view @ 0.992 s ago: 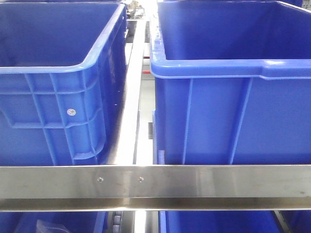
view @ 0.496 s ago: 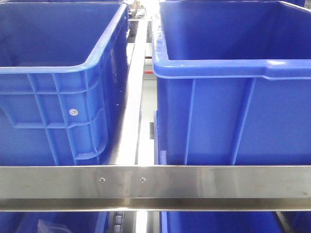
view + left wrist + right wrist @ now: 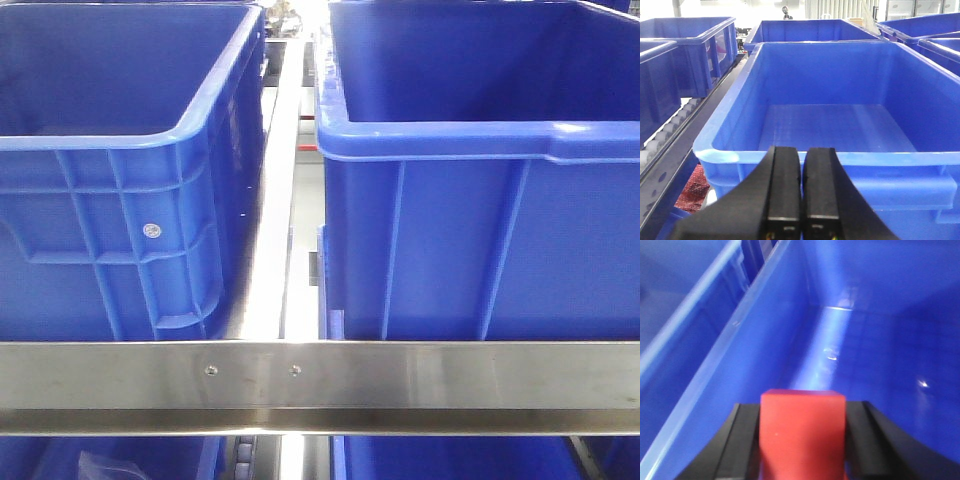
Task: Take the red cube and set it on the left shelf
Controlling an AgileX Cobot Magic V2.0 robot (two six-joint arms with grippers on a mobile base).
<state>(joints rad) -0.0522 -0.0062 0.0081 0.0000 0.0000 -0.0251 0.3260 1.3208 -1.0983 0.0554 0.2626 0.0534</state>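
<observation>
My right gripper (image 3: 802, 412) is shut on the red cube (image 3: 803, 432), which sits between its two black fingers and fills the lower middle of the right wrist view. It hangs over the inside of a blue bin (image 3: 880, 340), near that bin's left wall. My left gripper (image 3: 801, 165) is shut and empty, its fingers pressed together just in front of the near rim of an empty blue bin (image 3: 725, 155). Neither gripper nor the cube shows in the front view.
The front view shows two large blue bins, left (image 3: 120, 140) and right (image 3: 480, 140), on a roller shelf behind a steel rail (image 3: 320, 385). More blue bins (image 3: 690, 40) stand around in the left wrist view. A red mesh bag (image 3: 692, 185) lies lower left.
The front view has shifted slightly: both bins sit a little further right in the frame than a second ago. No gripper shows in that view.
</observation>
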